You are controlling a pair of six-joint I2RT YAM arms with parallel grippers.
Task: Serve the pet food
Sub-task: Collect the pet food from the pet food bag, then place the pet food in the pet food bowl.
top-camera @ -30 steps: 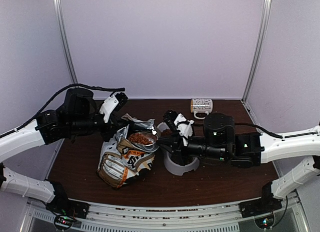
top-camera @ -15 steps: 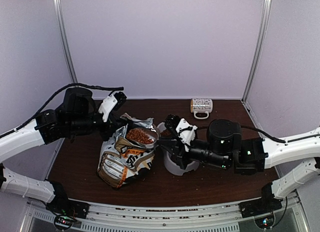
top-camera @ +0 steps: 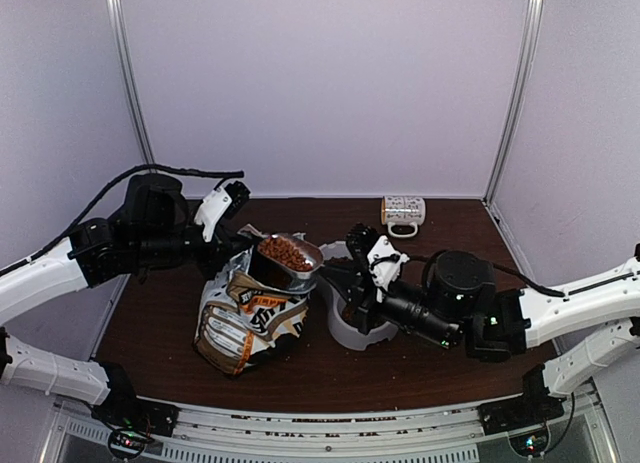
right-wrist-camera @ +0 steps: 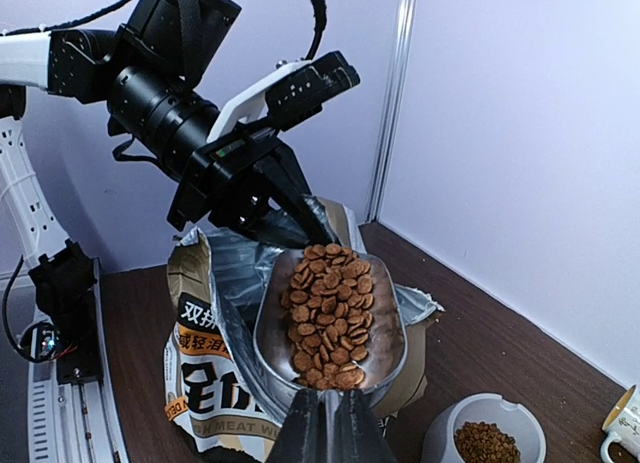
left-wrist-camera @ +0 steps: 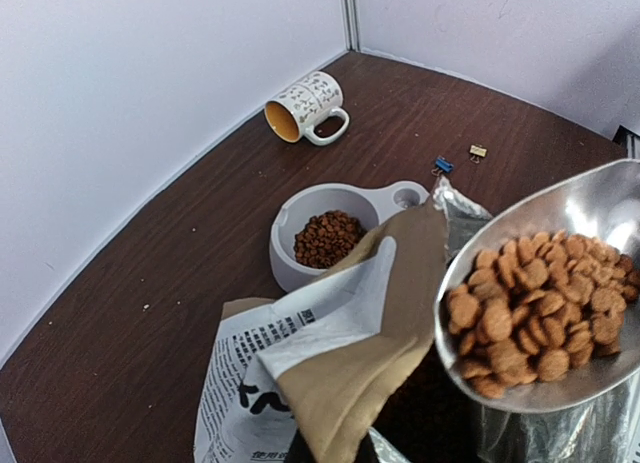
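The pet food (right-wrist-camera: 331, 308) fills a metal scoop (right-wrist-camera: 330, 318) that my right gripper (right-wrist-camera: 330, 425) holds by its handle, shut, level above the mouth of the printed bag (right-wrist-camera: 200, 368). From above, the loaded scoop (top-camera: 287, 254) hangs over the bag (top-camera: 245, 318), with the right gripper (top-camera: 330, 276) just right of it. My left gripper (top-camera: 243, 251) is shut on the bag's upper edge; in its own view the tan flap (left-wrist-camera: 380, 323) runs between its fingers (left-wrist-camera: 335, 449). The grey bowl (left-wrist-camera: 290, 245) holds more pet food (left-wrist-camera: 328, 238) in one cup.
A white patterned mug (top-camera: 403, 213) lies on its side at the back right. Two small binder clips (left-wrist-camera: 441, 166) (left-wrist-camera: 478, 152) lie to the right of the bowl (top-camera: 360, 328). White walls close in the brown table on three sides.
The right gripper has lifted the full scoop up out of the bag's mouth and turned a little. The left gripper keeps its hold on the bag.
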